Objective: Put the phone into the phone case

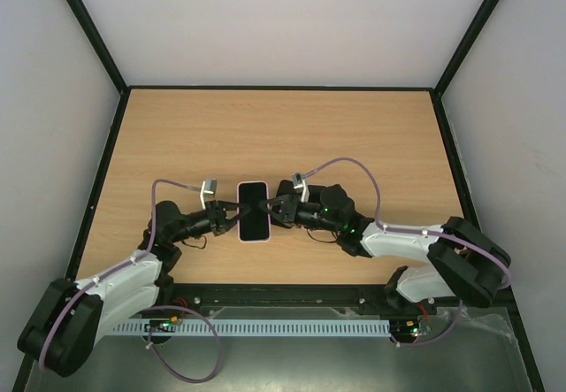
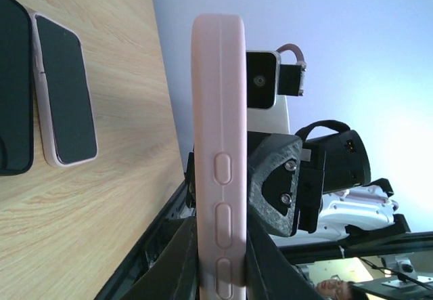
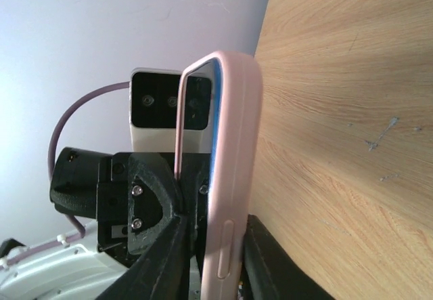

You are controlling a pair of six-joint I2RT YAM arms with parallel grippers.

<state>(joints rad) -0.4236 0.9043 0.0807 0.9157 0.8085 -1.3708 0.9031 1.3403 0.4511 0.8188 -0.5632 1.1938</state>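
Observation:
The phone (image 1: 254, 219) shows its dark screen framed by the pink phone case (image 1: 254, 241) at the table's middle front, between both grippers. My left gripper (image 1: 237, 215) reaches in from the left. In its wrist view both fingers (image 2: 264, 259) press the pink case's buttoned side (image 2: 218, 97), so my left gripper (image 2: 220, 225) is shut on it. My right gripper (image 1: 272, 208) comes from the right. In its wrist view one finger (image 3: 260, 252) touches the case (image 3: 233, 124). The other stands a small gap off, leaving my right gripper (image 3: 216, 222) slightly open.
The wooden table (image 1: 354, 135) is walled by black posts and white panels on three sides. At the left edge of the left wrist view, a dark slab with a pink rim (image 2: 64, 90) and a black slab (image 2: 13, 90) show against the wood.

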